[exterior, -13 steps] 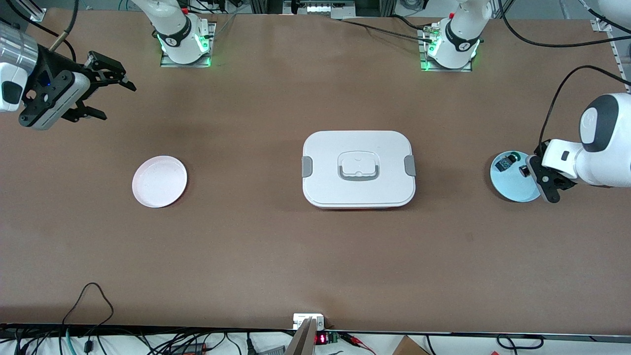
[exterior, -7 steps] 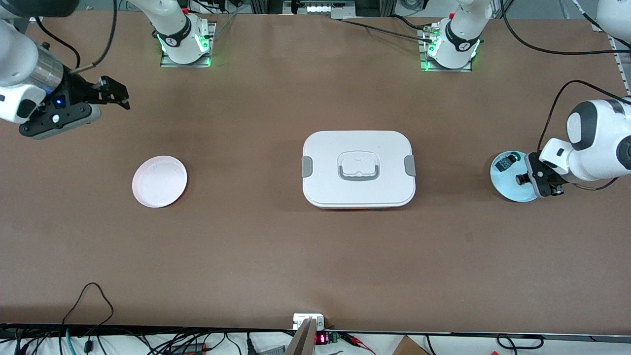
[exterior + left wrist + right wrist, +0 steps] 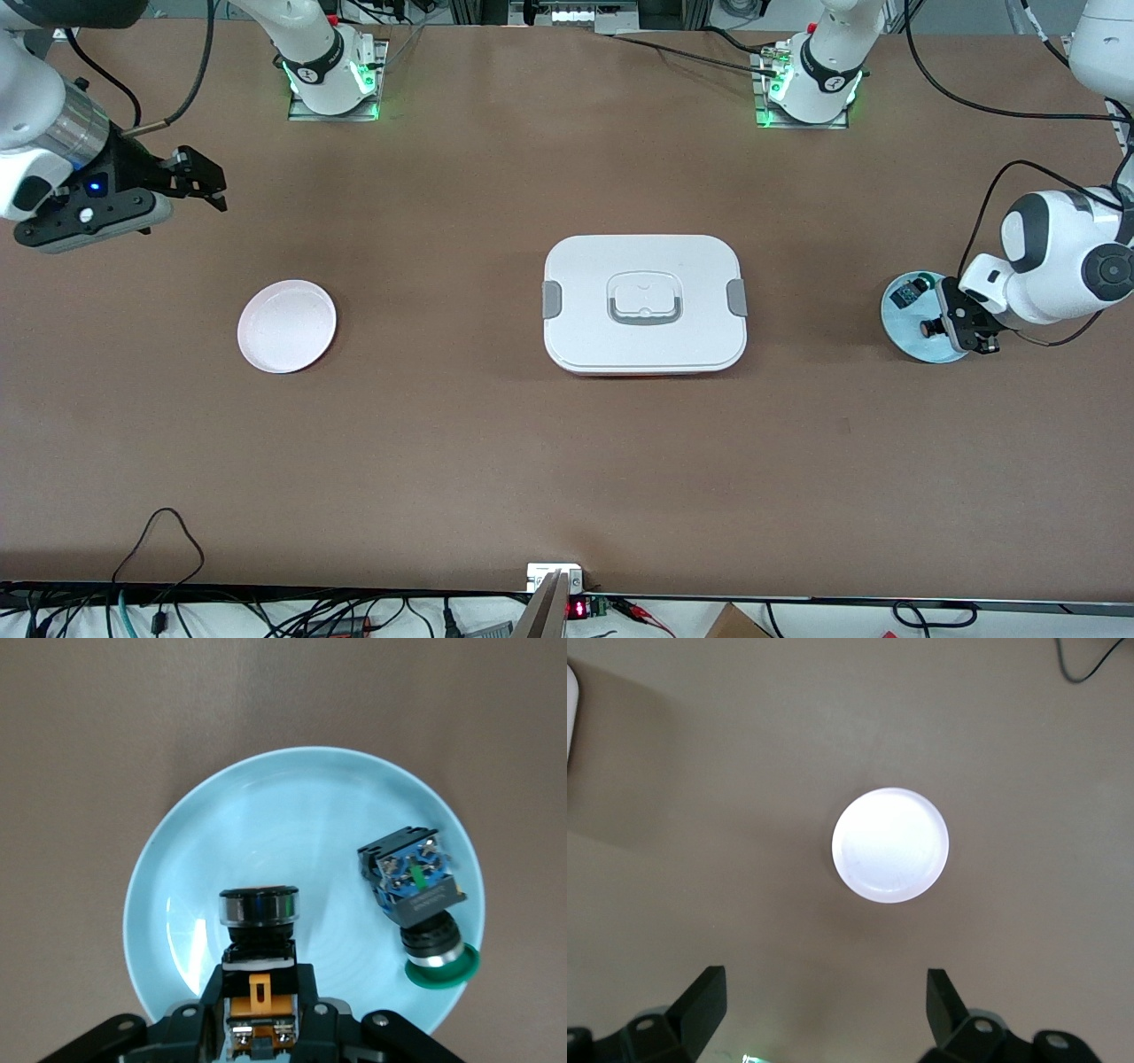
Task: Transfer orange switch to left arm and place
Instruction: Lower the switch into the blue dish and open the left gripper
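The orange switch (image 3: 927, 327) has a black cap and an orange body (image 3: 260, 906). My left gripper (image 3: 955, 326) is shut on it over the pale blue plate (image 3: 912, 344), at the left arm's end of the table. In the left wrist view the gripper (image 3: 259, 981) clamps the switch's orange part above the plate (image 3: 292, 815). The white lidded box (image 3: 644, 303) sits mid-table. My right gripper (image 3: 202, 181) is open and empty in the air at the right arm's end. In its wrist view (image 3: 824, 983) it hangs over bare table beside the pink plate (image 3: 890, 844).
A black-and-blue part with a green tip (image 3: 912, 289) lies on the blue plate, also in the left wrist view (image 3: 421, 895). The empty pink plate (image 3: 286, 326) lies toward the right arm's end. Cables run along the table edge nearest the front camera.
My left gripper has shifted over the blue plate, carrying the switch a little toward the front camera. My right gripper has turned its wrist and dropped slightly, still open.
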{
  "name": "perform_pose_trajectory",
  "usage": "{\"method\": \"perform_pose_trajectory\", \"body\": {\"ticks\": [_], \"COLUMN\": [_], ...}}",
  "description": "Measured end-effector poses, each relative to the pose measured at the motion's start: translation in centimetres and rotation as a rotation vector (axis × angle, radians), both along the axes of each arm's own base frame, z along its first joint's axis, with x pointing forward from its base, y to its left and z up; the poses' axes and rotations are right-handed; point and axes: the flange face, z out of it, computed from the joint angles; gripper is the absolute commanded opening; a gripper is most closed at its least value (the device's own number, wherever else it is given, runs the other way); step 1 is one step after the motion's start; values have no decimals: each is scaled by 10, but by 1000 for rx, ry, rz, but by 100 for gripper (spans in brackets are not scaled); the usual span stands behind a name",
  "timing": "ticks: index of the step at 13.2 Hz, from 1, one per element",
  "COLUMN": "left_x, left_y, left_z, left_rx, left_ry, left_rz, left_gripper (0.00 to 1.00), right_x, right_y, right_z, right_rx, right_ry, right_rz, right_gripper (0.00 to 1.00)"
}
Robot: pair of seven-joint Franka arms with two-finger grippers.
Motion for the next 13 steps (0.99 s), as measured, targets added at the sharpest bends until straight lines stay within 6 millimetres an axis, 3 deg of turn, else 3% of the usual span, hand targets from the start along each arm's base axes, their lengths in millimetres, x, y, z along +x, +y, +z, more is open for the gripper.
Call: {"method": "perform_pose_trajectory", "body": {"ticks": [1,2,3,4,10,13], "left_x": [-1,-1,0,1,7,21], "left_y": [1,1,1,1,3,-6], "left_z": [-6,-10,-10,-9,1,52], "left_rx": [-6,-10,-10,-10,-13,10], "left_ry": [-2,-4,-10,-13,-5,85], "left_rz": [2,3,2,1,-29,-39], "left_gripper": [16,24,56,98,100,100], "right_x": [1,1,1,2,14,21], "right_y": [0,0,0,0,-1,-1], "right_z": [5,6,6,5,-10,-20], "right_rx": [1,2,1,1,-5,-8], "right_ry": [-9,-13,-12,-10,-8,-6], "right_rz": [0,0,0,-1,-7,-10], "right_gripper": [100,100,100,100,100,100]}}
